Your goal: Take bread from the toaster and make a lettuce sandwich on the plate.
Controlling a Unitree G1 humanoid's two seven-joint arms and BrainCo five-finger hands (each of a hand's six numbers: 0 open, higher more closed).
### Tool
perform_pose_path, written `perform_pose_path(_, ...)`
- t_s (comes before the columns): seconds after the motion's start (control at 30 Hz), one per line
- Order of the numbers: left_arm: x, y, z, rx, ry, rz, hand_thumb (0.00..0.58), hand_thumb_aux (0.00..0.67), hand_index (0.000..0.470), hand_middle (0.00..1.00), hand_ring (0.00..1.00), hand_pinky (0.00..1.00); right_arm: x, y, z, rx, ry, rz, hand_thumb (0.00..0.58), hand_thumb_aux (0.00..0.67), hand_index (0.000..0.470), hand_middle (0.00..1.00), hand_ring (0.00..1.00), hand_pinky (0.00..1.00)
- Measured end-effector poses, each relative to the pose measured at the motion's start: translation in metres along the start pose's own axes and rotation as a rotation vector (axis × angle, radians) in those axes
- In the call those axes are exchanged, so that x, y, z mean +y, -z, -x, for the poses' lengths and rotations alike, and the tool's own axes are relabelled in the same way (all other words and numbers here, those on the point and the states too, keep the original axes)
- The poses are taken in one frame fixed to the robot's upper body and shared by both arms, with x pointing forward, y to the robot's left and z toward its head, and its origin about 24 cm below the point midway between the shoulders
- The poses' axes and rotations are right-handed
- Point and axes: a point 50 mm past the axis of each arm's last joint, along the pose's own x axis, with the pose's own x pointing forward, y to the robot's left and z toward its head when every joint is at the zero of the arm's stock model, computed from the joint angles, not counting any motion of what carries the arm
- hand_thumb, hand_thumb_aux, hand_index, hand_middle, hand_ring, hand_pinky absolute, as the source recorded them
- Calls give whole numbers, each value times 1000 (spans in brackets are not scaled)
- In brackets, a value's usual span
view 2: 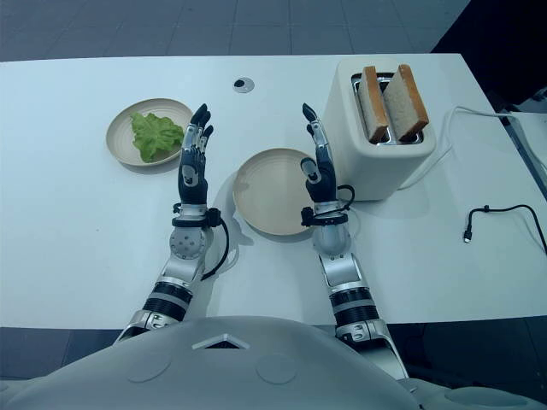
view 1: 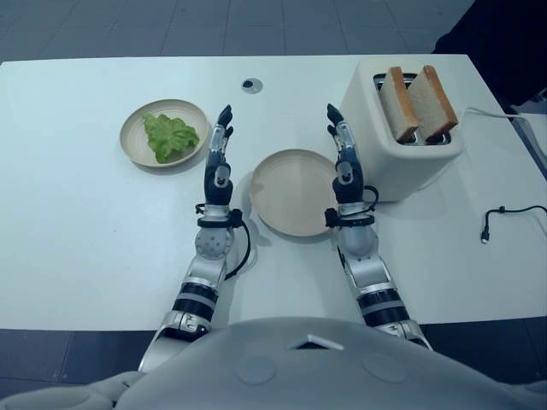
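Two bread slices stand upright in the slots of the toaster, which I see just right of my right hand and slightly ahead of it. The right hand is empty, fingers stretched out straight and pointing forward, not touching the toaster. My left hand is the same: fingers extended, gripping nothing. The empty plate lies on the table between the two hands, its right edge under the right hand and wrist, its left edge near the left wrist. The lettuce sits on a second plate just left of the left hand's fingertips, apart from them. A round table port lies ahead, between both hands. A loose cable end lies well right of the right hand, past the toaster.
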Motion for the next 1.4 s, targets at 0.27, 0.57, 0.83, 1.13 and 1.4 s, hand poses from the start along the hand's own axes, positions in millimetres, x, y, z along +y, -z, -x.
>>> perform_pose_path(0.27, -1, 2, -1, 7, 18, 8, 0, 0, 0, 0, 0, 0, -1, 4, -1, 39, -25, 14, 0, 0, 0, 0, 0, 0)
perform_pose_path(0.57, -4, 1, -2, -4, 38, 0, 0, 0, 0, 0, 0, 0, -125, -128, -23, -359, 239, 671, 0, 0, 0, 0, 0, 0)
perform_pose_path(0.83, -9, 3, -3, -3, 64, -7, 0, 0, 0, 0, 0, 0, -201, -86, -8, 136, 296, 1174, 0, 0, 0, 0, 0, 0)
perform_pose_path(1.13, -12, 2, -3, -10, 79, -3, 0, 0, 0, 0, 0, 0, -190, -37, -14, 332, 79, 1223, 0, 0, 0, 0, 0, 0)
perform_pose_path(1.4, -13, 1, -2, -13, 88, -7, 0, 0, 0, 0, 0, 0, -171, -45, -33, 202, 39, 1217, 580, 670, 470, 1000, 1000, 1000)
